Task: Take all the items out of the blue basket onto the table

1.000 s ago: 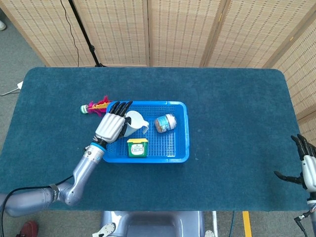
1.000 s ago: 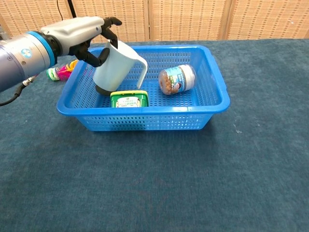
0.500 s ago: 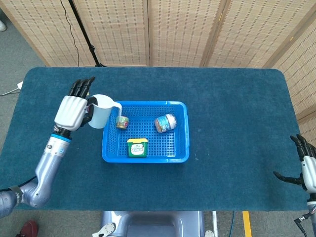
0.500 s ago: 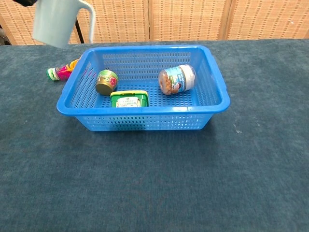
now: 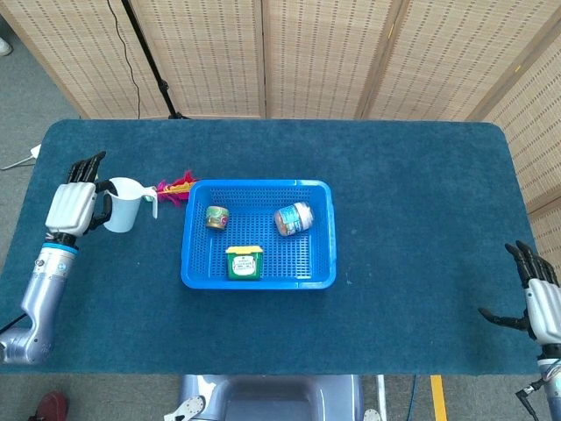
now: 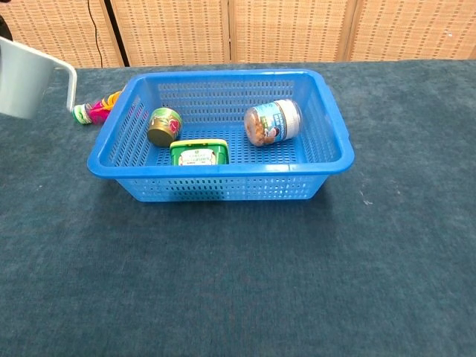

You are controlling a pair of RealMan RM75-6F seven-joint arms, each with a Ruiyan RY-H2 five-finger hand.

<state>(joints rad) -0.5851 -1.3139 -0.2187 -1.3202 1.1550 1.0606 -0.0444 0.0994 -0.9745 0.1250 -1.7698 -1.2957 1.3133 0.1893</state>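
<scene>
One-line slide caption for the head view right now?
Left hand holds the white pitcher left of the blue basket, which contains a small tin, jar and green tub.

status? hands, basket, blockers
Left hand holds the white plastic jug left of the blue plastic basket; right hand open, idle. Small green-lidded can, green tub and blue-labelled jar remain inside. No blockers visible.

**No legible text**

The green tub (image 6: 198, 153) in the blue basket (image 6: 223, 186), just above the centre of the chest view, bears lettering too small to read. The jar (image 6: 273, 122) right of it and the small can (image 6: 163, 126) carry labels equally unreadable.
</scene>
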